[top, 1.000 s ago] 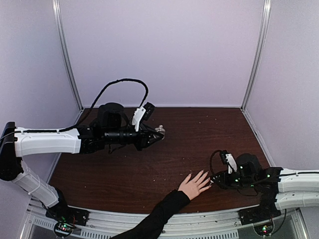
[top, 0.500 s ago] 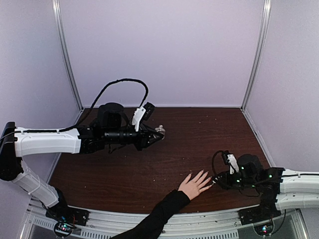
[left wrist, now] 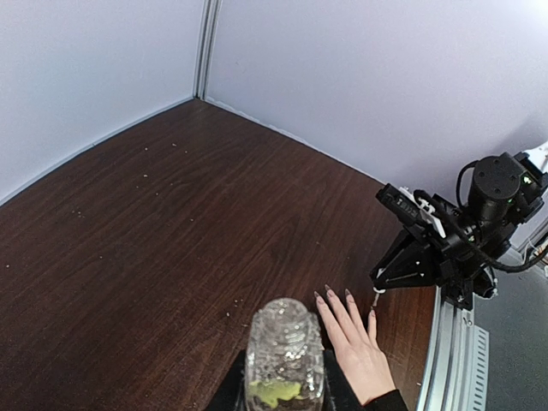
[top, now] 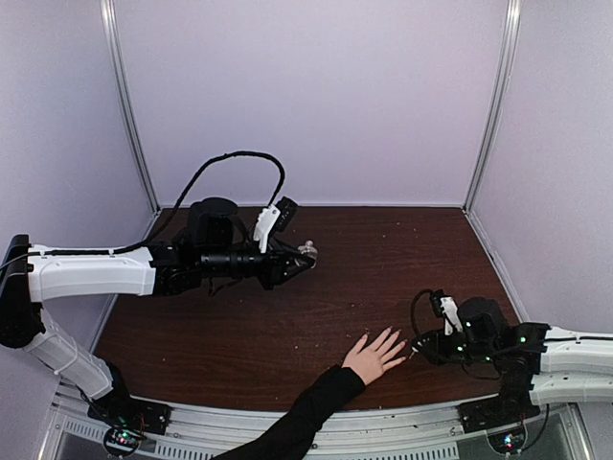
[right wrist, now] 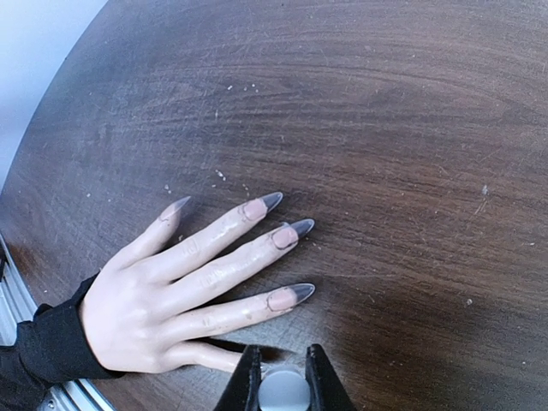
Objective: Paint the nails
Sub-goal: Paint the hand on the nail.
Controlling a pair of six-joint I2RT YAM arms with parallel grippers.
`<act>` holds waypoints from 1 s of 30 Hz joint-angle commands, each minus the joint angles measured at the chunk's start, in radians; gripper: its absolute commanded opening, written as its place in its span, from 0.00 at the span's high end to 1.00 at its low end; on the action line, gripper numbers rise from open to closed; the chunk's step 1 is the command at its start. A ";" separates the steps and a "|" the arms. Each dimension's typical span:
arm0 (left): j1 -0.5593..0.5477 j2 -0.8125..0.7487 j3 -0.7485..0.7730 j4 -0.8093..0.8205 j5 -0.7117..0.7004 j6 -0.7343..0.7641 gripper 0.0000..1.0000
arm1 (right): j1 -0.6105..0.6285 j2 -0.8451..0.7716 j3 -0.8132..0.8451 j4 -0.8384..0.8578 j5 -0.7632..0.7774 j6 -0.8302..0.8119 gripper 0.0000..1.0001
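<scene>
A light-skinned hand [top: 372,356] with a black sleeve lies palm down on the brown table, fingers spread toward the right. Its nails [right wrist: 283,235] are long, pointed, pale pink with greyish tips; the little finger's tip is hidden under my right gripper. My right gripper [right wrist: 283,384] is shut on a round grey brush cap [right wrist: 283,392], just over that little finger; it also shows in the top view [top: 415,349]. My left gripper [top: 303,259] is shut on a small clear glass bottle [left wrist: 285,351] and holds it above the table's middle.
The table [top: 383,268] is dark wood with small crumbs. Purple walls and metal posts [top: 490,105] close it in at the back and sides. The left arm's black cable [top: 235,158] loops above it. The table's metal front rail [top: 402,441] runs by the sleeve.
My right arm has slid slightly to the right and nearer, with its gripper tip staying by the little finger. The left arm, bottle and hand have not moved.
</scene>
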 commanded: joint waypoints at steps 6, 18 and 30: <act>0.006 0.000 0.012 0.065 0.015 -0.001 1.00 | 0.006 -0.085 -0.022 0.028 0.001 -0.002 1.00; 0.006 -0.006 0.010 0.061 0.013 0.002 1.00 | 0.014 0.040 -0.022 0.158 -0.061 -0.016 1.00; 0.006 -0.006 0.003 0.069 0.010 0.001 1.00 | 0.018 0.039 -0.005 0.088 -0.024 -0.013 1.00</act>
